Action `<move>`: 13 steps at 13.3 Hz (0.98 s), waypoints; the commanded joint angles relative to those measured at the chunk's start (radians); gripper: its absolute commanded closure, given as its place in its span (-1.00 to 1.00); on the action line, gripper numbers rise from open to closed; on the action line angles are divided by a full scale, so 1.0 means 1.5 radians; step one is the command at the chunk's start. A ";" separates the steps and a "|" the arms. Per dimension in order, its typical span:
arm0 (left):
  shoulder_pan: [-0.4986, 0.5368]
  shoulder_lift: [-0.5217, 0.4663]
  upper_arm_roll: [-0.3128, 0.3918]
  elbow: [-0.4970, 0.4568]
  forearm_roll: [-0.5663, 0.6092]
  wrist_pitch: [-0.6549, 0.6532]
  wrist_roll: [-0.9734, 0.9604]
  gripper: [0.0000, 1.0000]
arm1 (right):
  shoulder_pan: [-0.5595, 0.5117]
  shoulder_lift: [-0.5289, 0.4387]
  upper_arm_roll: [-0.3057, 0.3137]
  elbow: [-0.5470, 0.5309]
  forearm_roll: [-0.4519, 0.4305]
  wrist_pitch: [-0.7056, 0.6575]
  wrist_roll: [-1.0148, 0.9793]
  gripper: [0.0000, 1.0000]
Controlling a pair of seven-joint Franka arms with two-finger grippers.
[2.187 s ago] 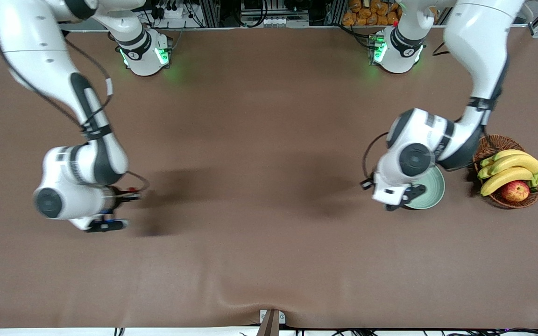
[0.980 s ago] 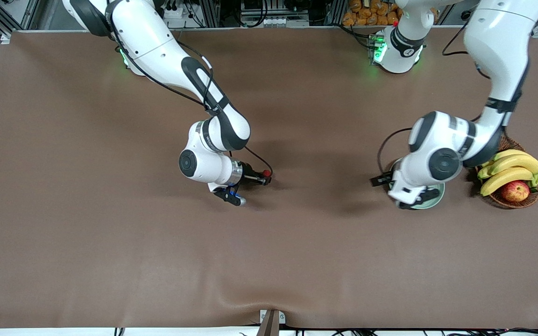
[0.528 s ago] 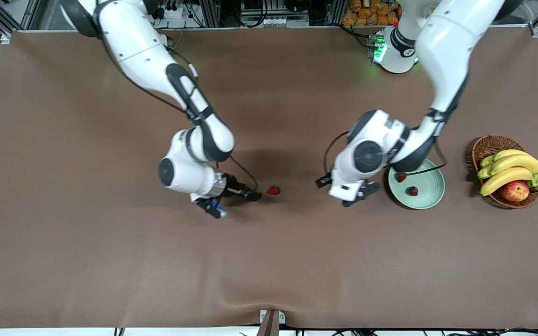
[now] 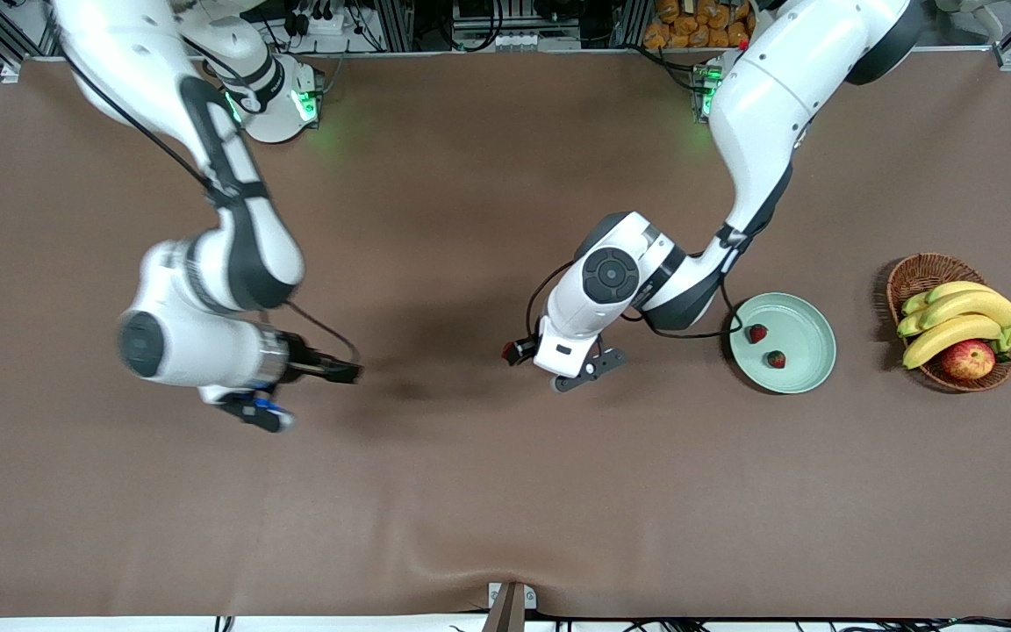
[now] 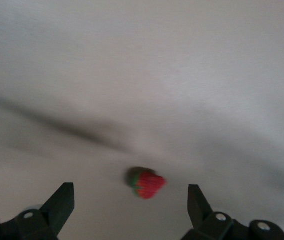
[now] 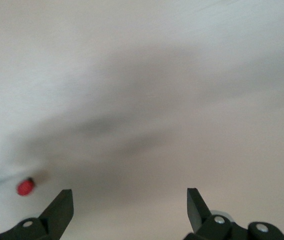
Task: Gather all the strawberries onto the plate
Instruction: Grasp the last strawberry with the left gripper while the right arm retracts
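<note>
Right gripper (image 4: 356, 373) withdrawn, fingers apart; third strawberry (image 5: 147, 184) dropped mid-table; left gripper (image 5: 130, 202) over it, open (handover pending).

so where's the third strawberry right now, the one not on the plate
It lies on the brown table mid-way along, under the left gripper: the strawberry shows between its open fingers, and the plate sits toward the left arm's end.

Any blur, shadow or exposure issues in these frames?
Front view: sharp overall, right arm motion-smeared, soft arm shadows on the table. Left wrist view: strawberry soft, brown table washed pale. Right wrist view: whole frame streaked, strawberry a red blob.
</note>
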 commanded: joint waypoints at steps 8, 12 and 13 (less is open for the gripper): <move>-0.104 0.066 0.083 0.047 -0.002 0.054 -0.107 -0.85 | -0.253 -0.183 0.098 0.058 -0.194 -0.287 -0.242 -1.00; -0.109 0.086 0.083 0.047 -0.001 0.072 -0.112 -0.67 | -0.275 -0.224 0.107 0.091 -0.285 -0.308 -0.351 -1.00; -0.112 0.086 0.083 0.047 -0.001 0.075 -0.112 -0.63 | -0.276 -0.226 0.106 0.101 -0.294 -0.307 -0.355 -1.00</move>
